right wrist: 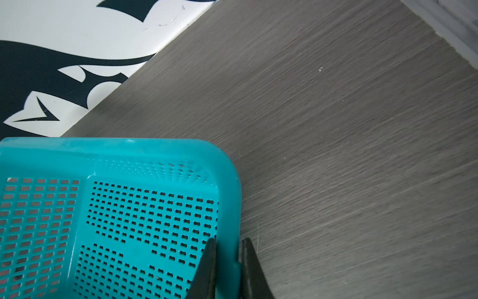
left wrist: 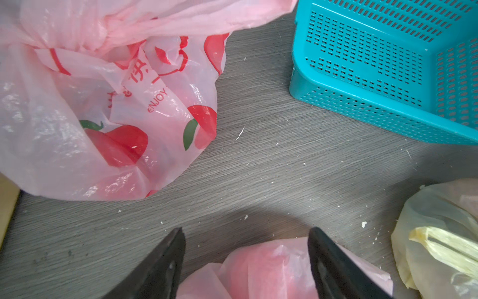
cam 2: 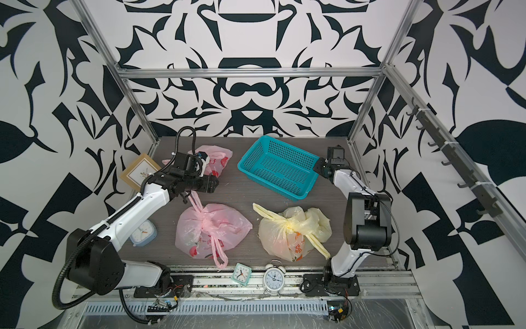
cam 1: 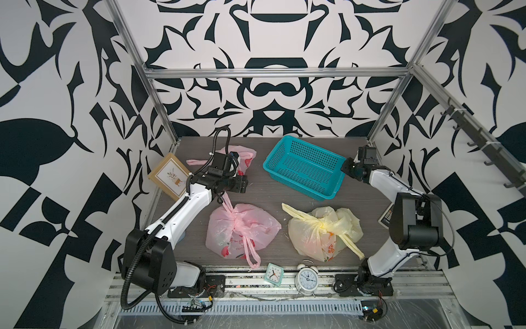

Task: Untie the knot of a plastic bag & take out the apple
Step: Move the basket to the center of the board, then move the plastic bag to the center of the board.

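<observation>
A white alarm clock and a mint square clock stand at the near edge of the table. Beyond them, a knotted pink bag lies left of a knotted yellow bag. The left gripper hangs above the pink bag's far edge, jaws wide apart. The right gripper straddles the rim of the teal basket, far right. Its jaws pinch the rim.

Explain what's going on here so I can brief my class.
The left gripper hangs open over the table between the front pink bag and the back pink bag, holding nothing. The right gripper pinches the rim of the teal basket. The front pink bag and the yellow bag are knotted shut; nothing is out yet.
</observation>
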Controlling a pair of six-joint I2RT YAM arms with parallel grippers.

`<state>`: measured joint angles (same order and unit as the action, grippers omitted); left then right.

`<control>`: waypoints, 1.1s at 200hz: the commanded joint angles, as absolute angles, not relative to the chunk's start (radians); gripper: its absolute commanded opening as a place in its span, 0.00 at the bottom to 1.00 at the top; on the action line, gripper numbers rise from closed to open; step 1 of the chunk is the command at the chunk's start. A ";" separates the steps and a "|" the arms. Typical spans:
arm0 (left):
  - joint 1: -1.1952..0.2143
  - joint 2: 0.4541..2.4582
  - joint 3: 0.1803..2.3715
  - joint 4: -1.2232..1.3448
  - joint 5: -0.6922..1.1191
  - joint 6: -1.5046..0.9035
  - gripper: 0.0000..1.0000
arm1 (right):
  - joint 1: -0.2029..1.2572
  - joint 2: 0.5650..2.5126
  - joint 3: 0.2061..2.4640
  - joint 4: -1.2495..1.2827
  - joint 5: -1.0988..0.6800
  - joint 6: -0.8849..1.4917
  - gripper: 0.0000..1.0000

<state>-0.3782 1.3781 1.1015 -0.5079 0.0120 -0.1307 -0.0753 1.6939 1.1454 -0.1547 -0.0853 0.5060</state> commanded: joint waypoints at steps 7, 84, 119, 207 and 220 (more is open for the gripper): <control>-0.380 1.324 1.105 -0.543 0.007 -0.134 0.79 | -0.076 1.588 1.119 -0.213 -0.064 0.386 0.28; -0.380 1.286 1.098 -0.505 0.057 -0.191 0.79 | 0.514 1.378 1.186 -0.480 -0.364 -0.007 0.35; -0.379 1.209 1.092 -0.553 0.012 -0.198 0.80 | 0.831 1.422 1.165 -0.460 -0.322 -0.018 0.35; -0.374 1.100 1.037 -0.609 -0.047 -0.225 0.82 | 1.131 1.521 1.216 -0.352 -0.144 -0.020 0.36; -0.374 1.093 1.041 -0.616 -0.049 -0.227 0.83 | 1.146 1.550 1.235 -0.347 -0.130 -0.015 0.36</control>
